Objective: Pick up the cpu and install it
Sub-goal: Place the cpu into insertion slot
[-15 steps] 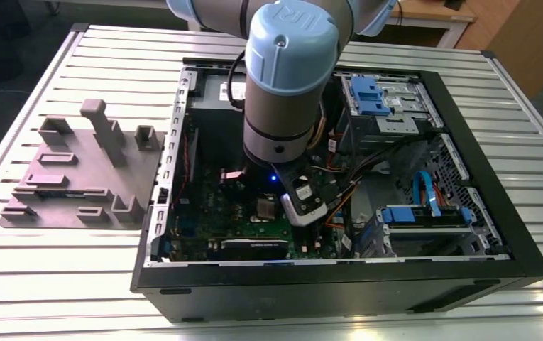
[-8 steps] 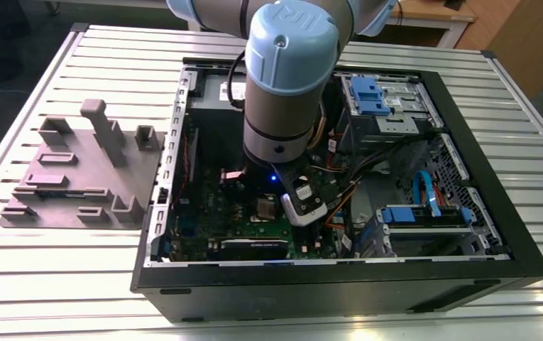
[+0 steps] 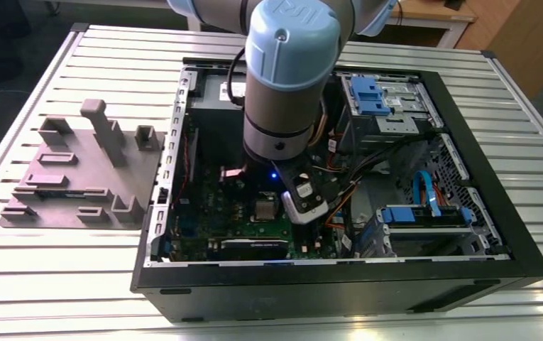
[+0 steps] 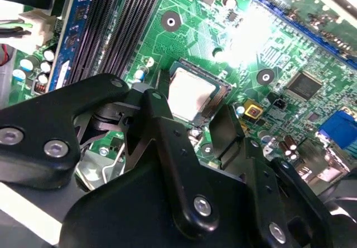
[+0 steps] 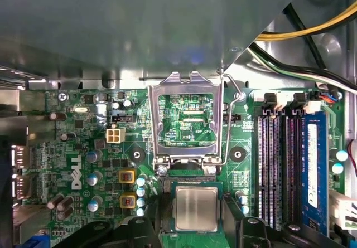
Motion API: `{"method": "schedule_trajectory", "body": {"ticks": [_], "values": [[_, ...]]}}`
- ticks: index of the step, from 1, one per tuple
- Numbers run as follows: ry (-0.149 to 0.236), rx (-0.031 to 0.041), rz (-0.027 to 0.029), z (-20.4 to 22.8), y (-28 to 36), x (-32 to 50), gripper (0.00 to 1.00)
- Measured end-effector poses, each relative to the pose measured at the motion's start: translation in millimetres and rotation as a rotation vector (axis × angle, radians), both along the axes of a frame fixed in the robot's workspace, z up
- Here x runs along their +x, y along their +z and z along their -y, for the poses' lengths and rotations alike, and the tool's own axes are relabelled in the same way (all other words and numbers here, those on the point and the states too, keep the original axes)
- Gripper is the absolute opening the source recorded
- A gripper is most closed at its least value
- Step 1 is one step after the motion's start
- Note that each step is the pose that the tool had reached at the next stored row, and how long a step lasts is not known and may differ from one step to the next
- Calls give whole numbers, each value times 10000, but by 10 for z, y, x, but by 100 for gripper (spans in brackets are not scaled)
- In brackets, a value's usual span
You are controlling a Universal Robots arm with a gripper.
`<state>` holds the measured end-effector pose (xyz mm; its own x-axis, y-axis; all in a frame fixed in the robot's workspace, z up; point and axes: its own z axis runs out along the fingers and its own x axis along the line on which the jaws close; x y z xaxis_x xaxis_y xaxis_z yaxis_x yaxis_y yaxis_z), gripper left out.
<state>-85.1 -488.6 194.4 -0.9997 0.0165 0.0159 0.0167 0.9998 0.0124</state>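
Arm (image 3: 285, 85) reaches down into the open case (image 3: 347, 293), over the green board (image 5: 83, 142). Cpu (image 5: 195, 208) lies flat in the socket, just beside the metal frame (image 5: 184, 83), which stands hinged open.

Claw (image 4: 194, 106) straddles the chip: fingers (image 4: 162, 125) apart, one on each side. There looks to be a sliver of gap to its edges, so it is not clamped.

Judgement: chip is light, rigid and smooth-topped, likely slippery on the metal face. Its underside and the socket contacts are fragile. Take hold by two opposite edges only, kept level, with gentle force. Any tilt risks damaging the socket.
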Motion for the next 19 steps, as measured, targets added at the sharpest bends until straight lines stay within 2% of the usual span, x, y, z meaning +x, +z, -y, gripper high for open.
{"method": "schedule_trajectory", "body": {"ticks": [2, 9, 19], "values": [[1, 0, 0, 0, 16, 0, 55], [-177, -3, -2, 0, 12, 42, 55], [-314, -2, -1, 0, -42, 43, 55]]}}
